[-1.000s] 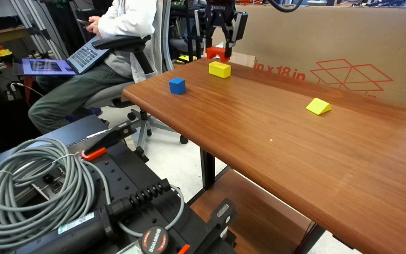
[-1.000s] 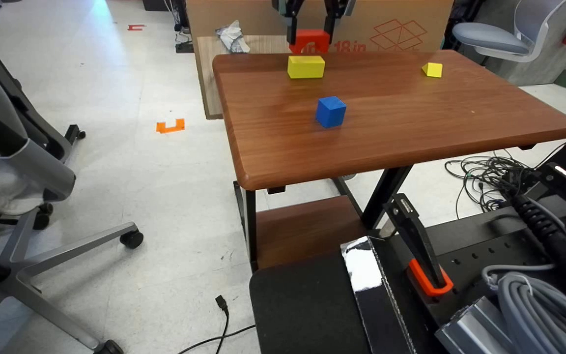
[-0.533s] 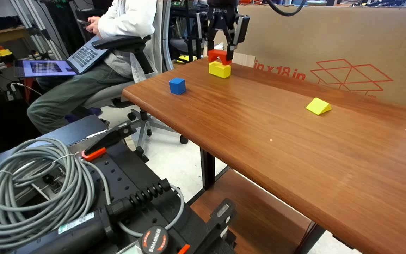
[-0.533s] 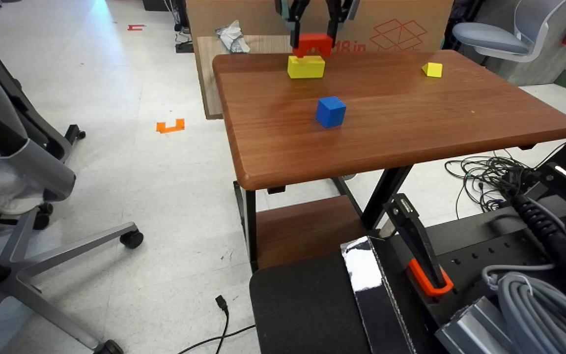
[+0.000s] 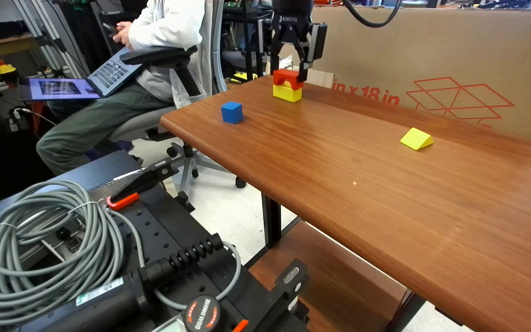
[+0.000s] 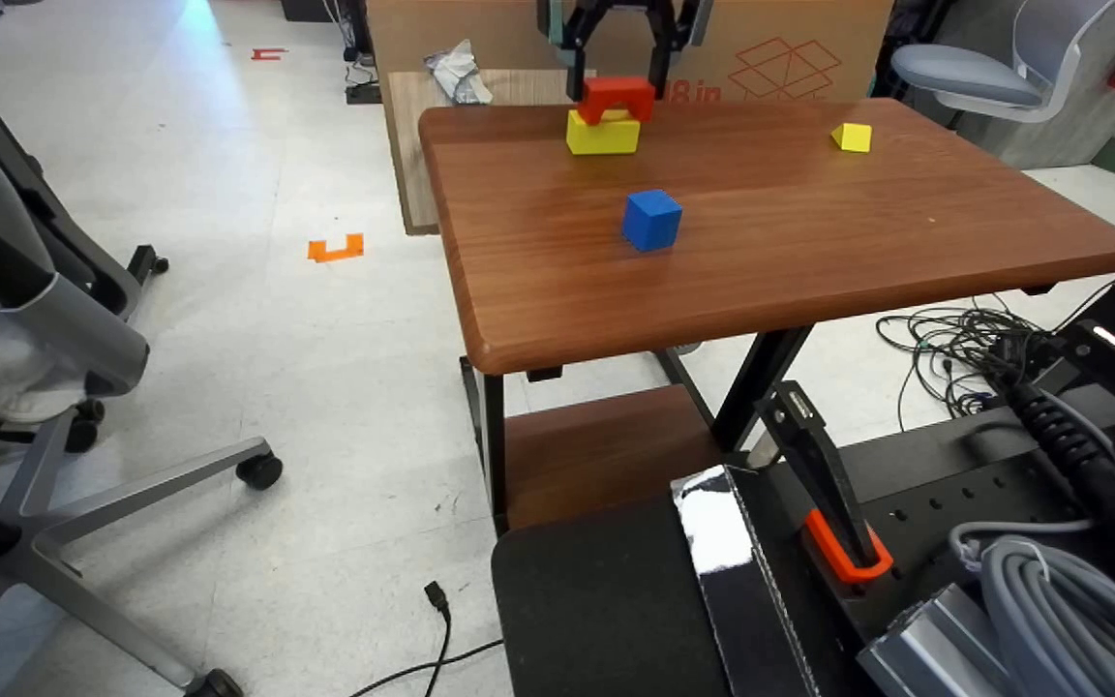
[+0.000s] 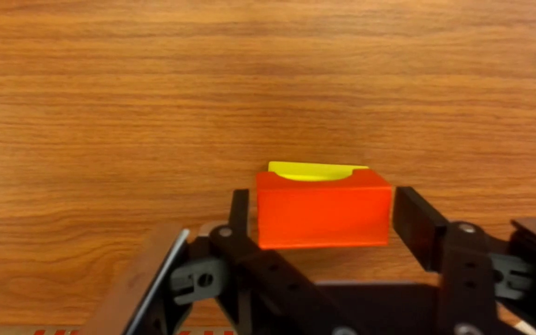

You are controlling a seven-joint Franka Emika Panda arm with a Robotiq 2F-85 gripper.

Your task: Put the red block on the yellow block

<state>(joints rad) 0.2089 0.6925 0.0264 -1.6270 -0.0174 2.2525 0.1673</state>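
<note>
While the end effector (image 5: 288,74) marked "ROBOTIQ" (image 5: 288,19) stands released, the red block (image 7: 324,216) sits on the yellow block (image 6: 602,141).

In both exterior views, a brown table (image 6: 906,223) with black legs (image 6: 751,387) stands before printed cardboard (image 5: 362,50). In an exterior view, the pale floor (image 6: 257,378) catches a bluish glare (image 6: 199,21), a wheeled chair base (image 6: 40,537) stands at the left, and a grey chair (image 6: 969,77) shows beyond the table.
</note>
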